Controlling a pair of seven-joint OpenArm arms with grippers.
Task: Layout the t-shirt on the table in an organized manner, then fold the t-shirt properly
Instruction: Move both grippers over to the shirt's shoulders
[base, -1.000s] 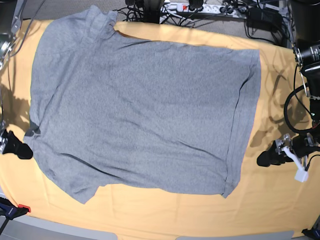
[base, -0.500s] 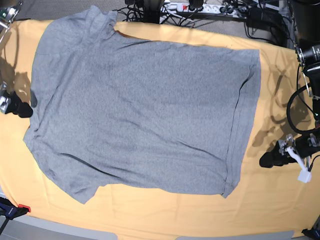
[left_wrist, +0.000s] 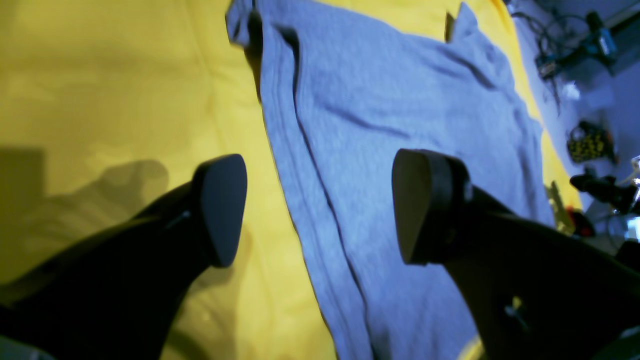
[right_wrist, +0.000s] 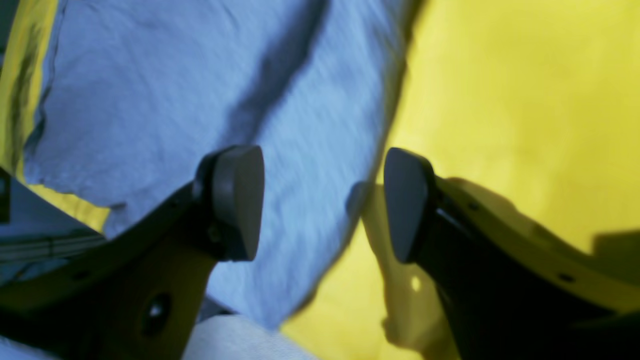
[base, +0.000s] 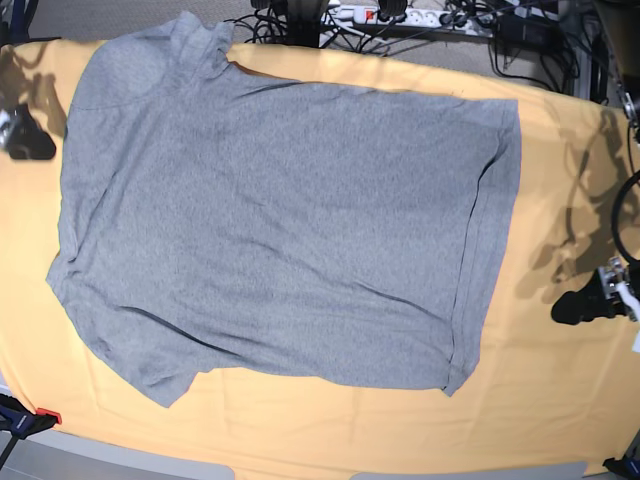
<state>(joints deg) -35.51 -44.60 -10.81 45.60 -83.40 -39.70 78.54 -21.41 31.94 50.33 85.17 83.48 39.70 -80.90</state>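
We see the grey t-shirt (base: 280, 230) spread flat, plain side up, on the yellow-clothed table (base: 560, 400). Our left gripper (left_wrist: 320, 205) and right gripper (right_wrist: 322, 200) both gape wide, holding nothing.

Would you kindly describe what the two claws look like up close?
Left claw: glossy black fingers ending in flat, rounded, paddle-like pads. Right claw: similar rounded dark-grey pads; its finger bodies look black with small screw holes, lit yellowish. No markings or cables visible on either.
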